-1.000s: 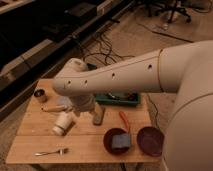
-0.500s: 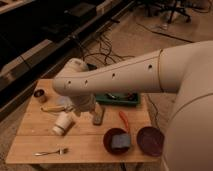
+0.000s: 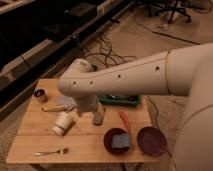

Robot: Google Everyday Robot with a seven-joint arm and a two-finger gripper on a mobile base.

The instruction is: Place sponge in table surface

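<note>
1. sponge (image 3: 120,142) is parked inside the red bowl (image 3: 107,140), near the table (image 3: 85,143) front edge.
2. green tray (image 3: 122,100) behind is partly blocked by the arm (image 3: 125,80).
3. gripper (image 3: 94,114) is held open, empty, over mid-table.

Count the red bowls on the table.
2. The bowl with the sponge sits near the front edge; the empty bowl just right of it. The tool hangs over the table's middle; the arm may hide others.

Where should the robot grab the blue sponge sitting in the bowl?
Probably from straight above, pinching the sponge across two opposite sides: it lies flat inside the red bowl, whose rim blocks a sideways reach. The gripper hangs open over the table, near the bowl.
</note>
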